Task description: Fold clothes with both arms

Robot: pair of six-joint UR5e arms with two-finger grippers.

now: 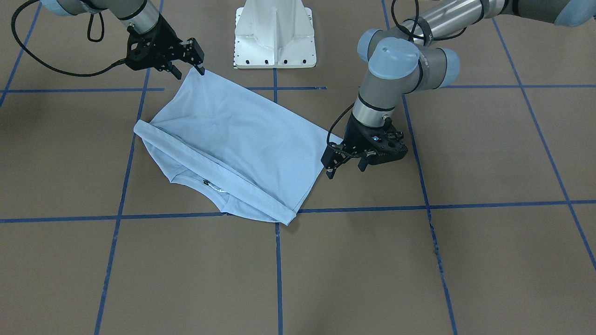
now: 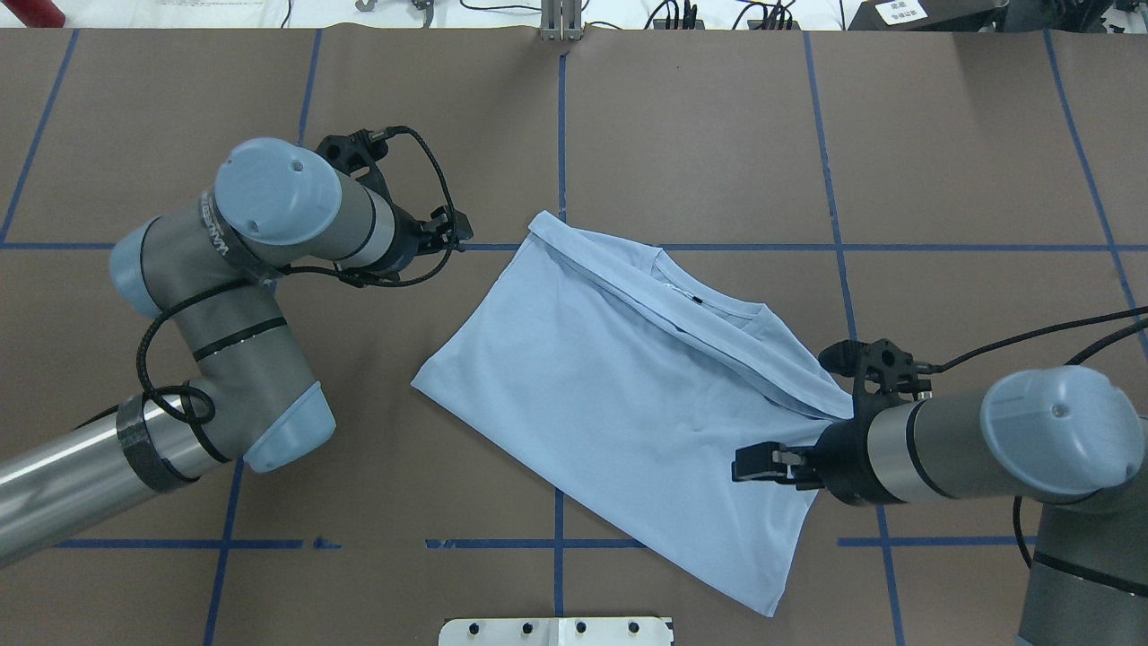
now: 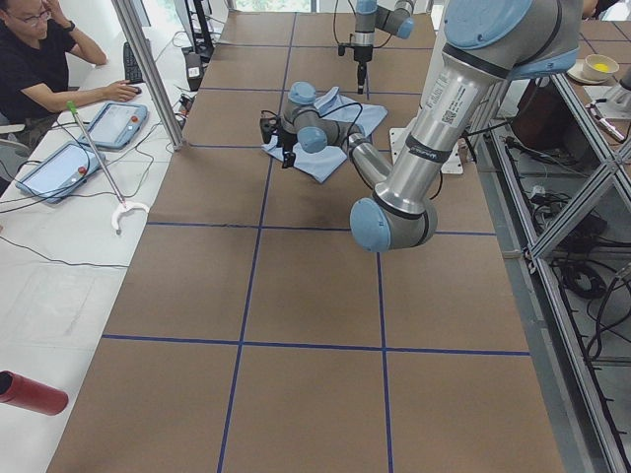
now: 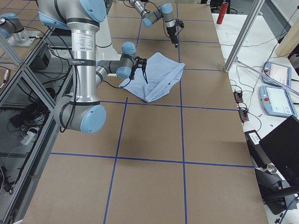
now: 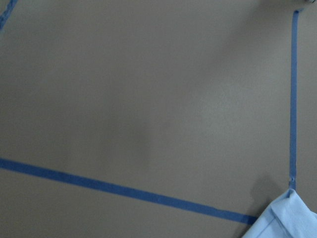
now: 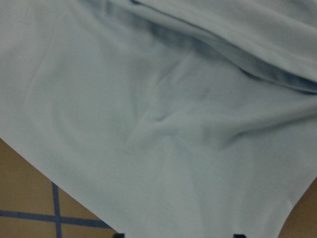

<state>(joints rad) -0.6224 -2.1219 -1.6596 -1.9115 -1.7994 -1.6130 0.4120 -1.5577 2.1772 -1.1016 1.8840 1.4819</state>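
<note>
The clothes are one light blue T-shirt (image 1: 233,139) (image 2: 610,386) lying folded on the brown table, with a rolled fold edge and the collar (image 1: 205,184) on the side away from the robot. My left gripper (image 1: 345,170) (image 2: 453,231) hovers open just off the shirt's edge; its wrist view catches only a shirt corner (image 5: 292,218). Over the opposite end, near the robot's base, my right gripper (image 1: 190,73) (image 2: 749,467) is open, one fingertip close to a corner. Fabric (image 6: 148,124) fills the right wrist view, nothing between the tips.
The white pedestal base (image 1: 274,35) stands at the table's robot side, just behind the shirt. Blue tape lines (image 1: 278,274) grid the brown surface. A person (image 3: 39,59) sits at a side desk with tablets (image 3: 113,123). A red cylinder (image 3: 30,392) lies off the table's corner.
</note>
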